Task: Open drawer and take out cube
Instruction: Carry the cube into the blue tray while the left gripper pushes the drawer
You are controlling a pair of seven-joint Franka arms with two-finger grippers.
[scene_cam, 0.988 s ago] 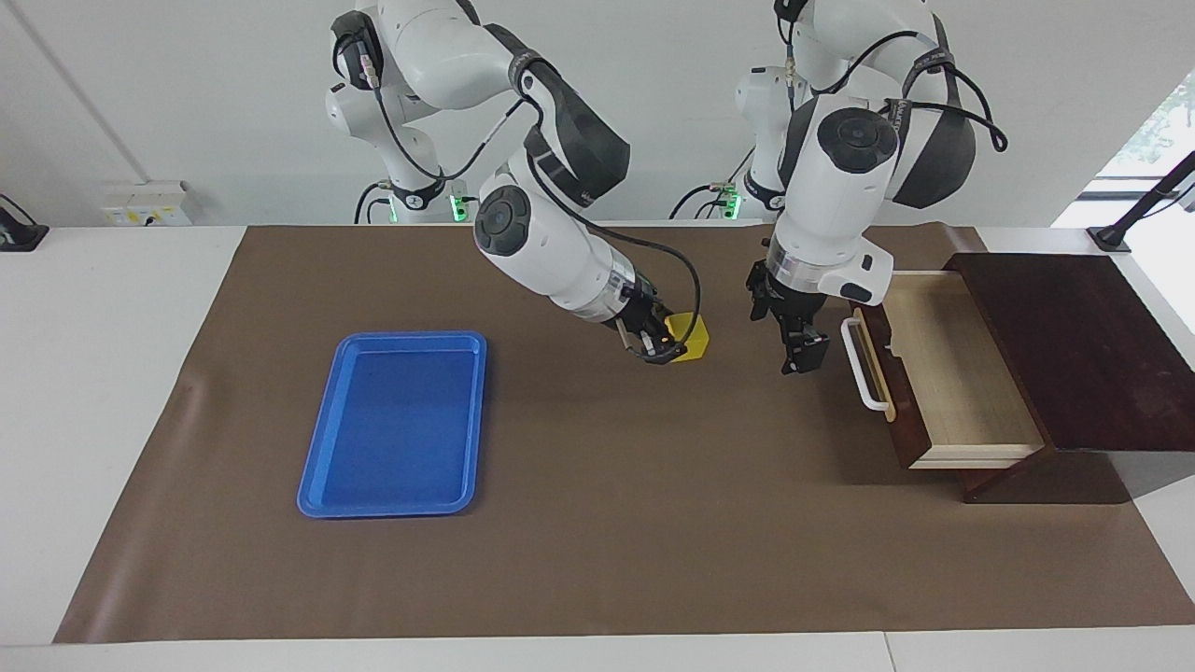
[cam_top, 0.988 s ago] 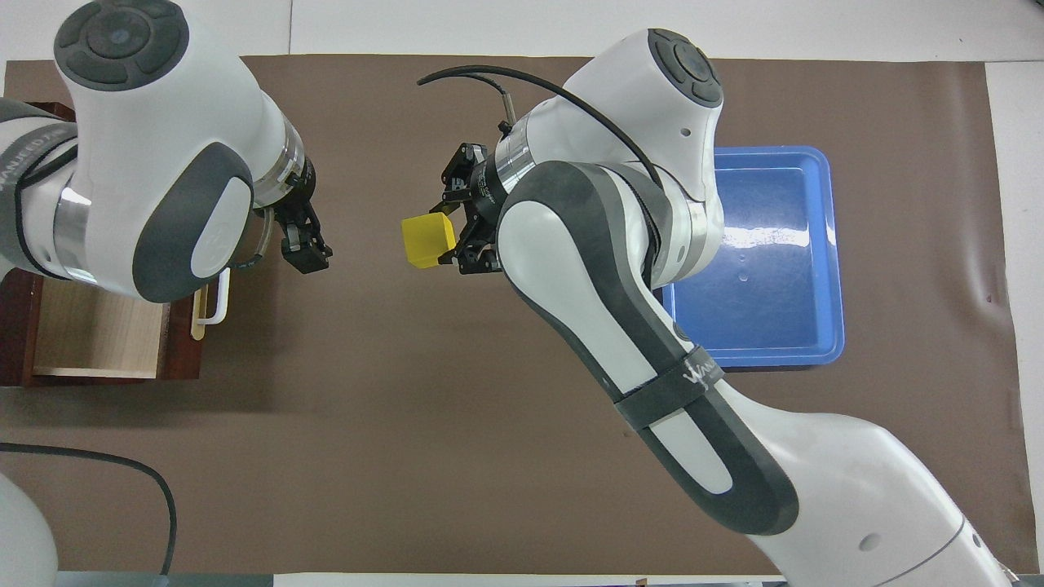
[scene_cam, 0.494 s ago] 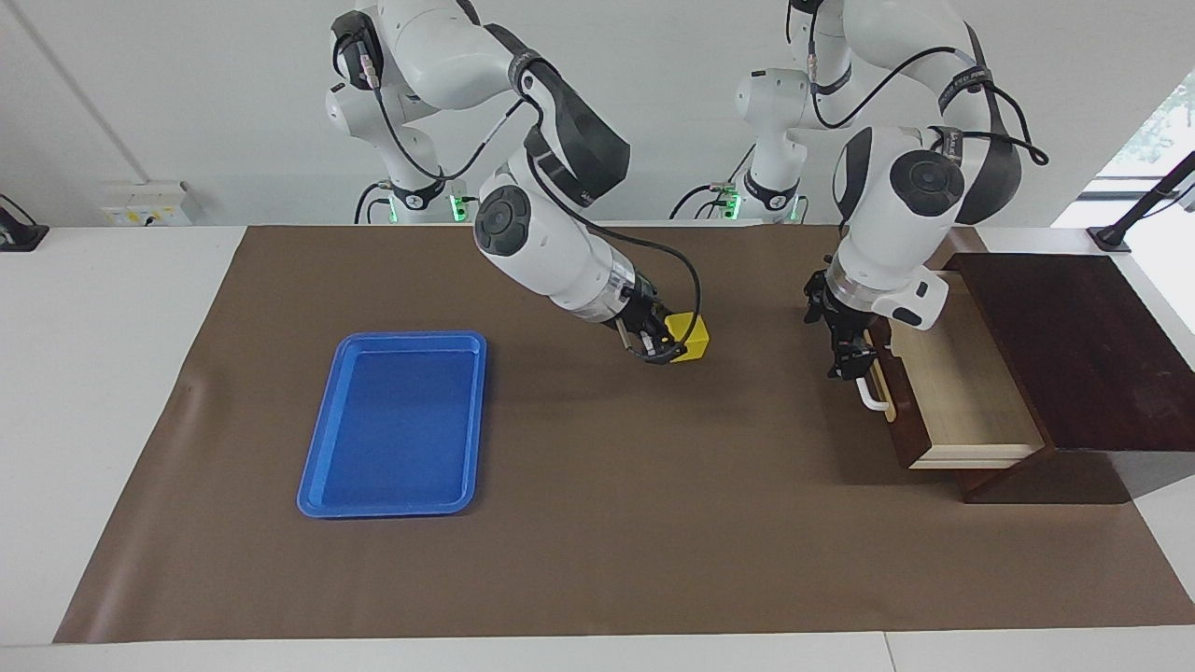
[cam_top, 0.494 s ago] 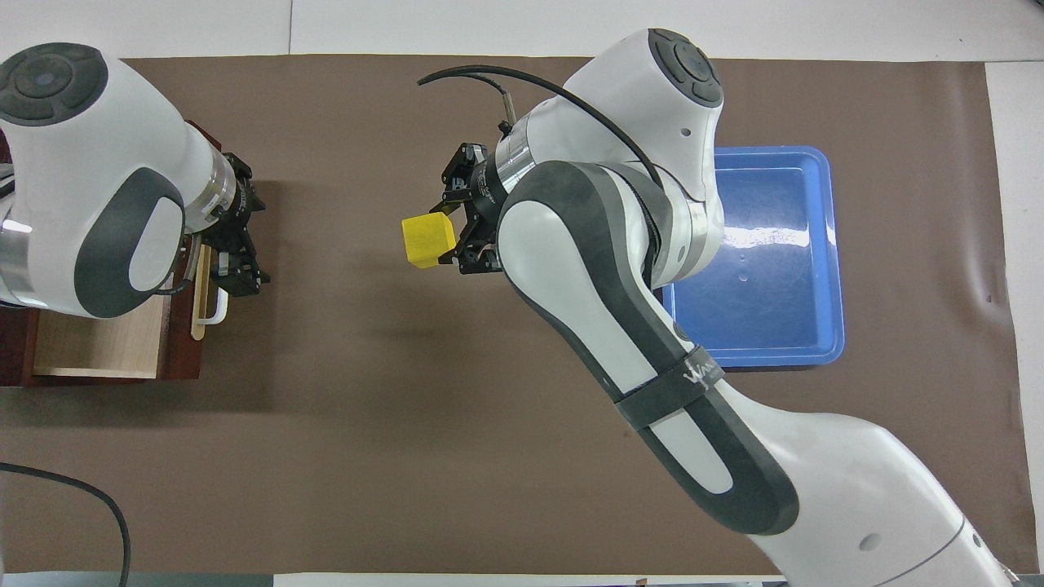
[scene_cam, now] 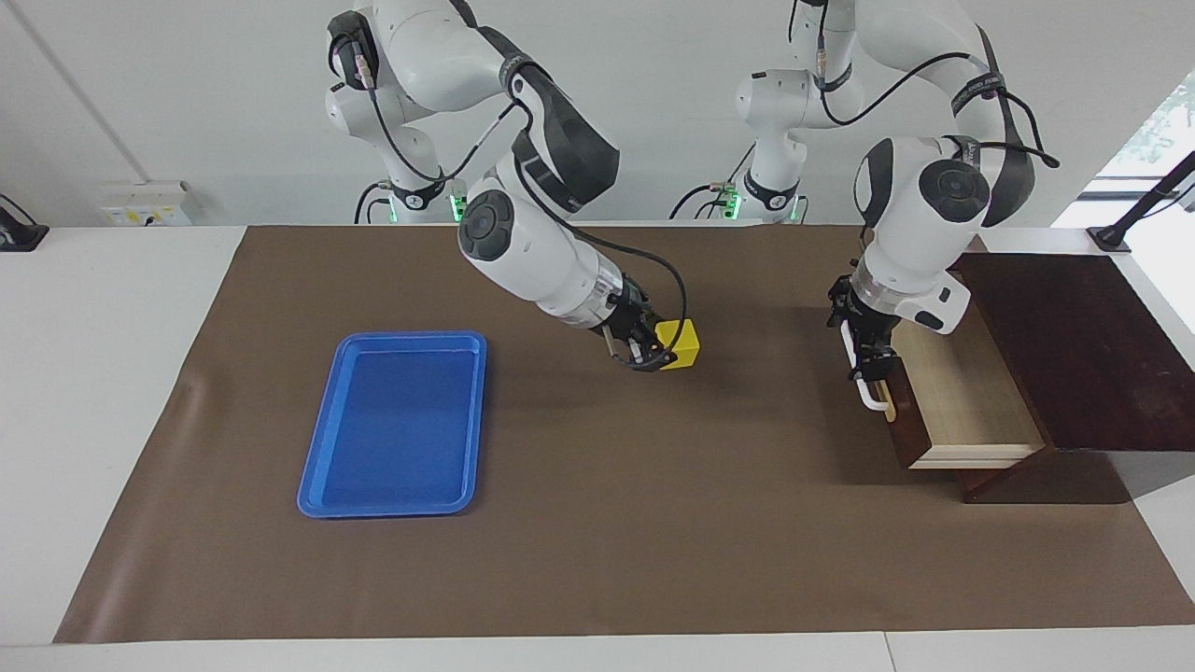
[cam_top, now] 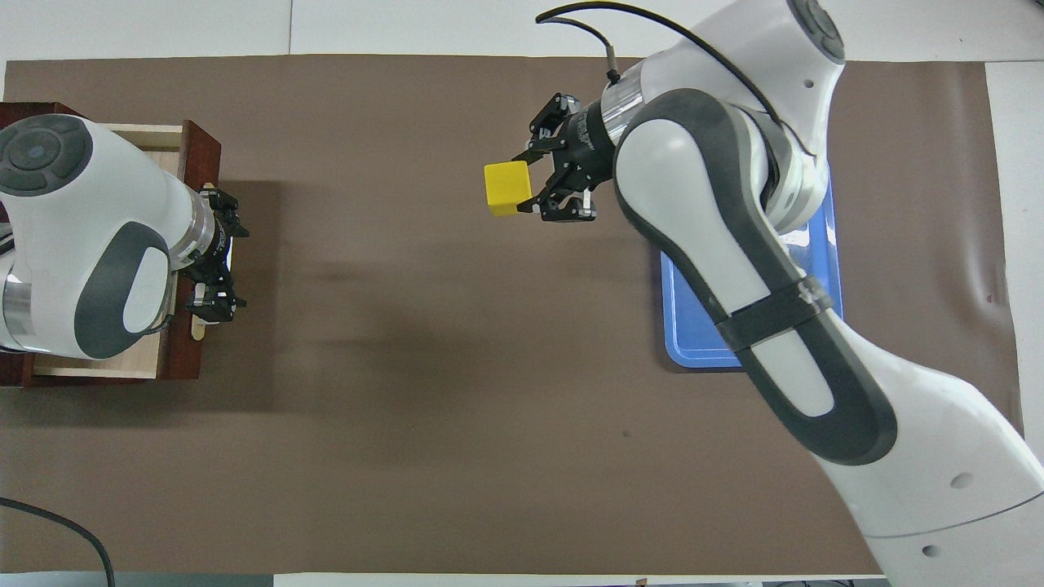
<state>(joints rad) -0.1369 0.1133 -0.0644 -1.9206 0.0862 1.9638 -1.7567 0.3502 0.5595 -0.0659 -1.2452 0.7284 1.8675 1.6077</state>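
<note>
Fingers of the right gripper clamp the small yellow cube mid-frame, forearm slanting down; the left gripper, fingers apart, straddles the open dark wooden drawer's white bar handle.

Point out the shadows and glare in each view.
Facing view: soft shadows fall on the brown mat under the right gripper with the cube and beside the drawer; daylight flares at the window edge. Overhead view: broad arm shadows cross the mat; the right arm covers much of the blue tray, a little glare visible on the rest.
</note>
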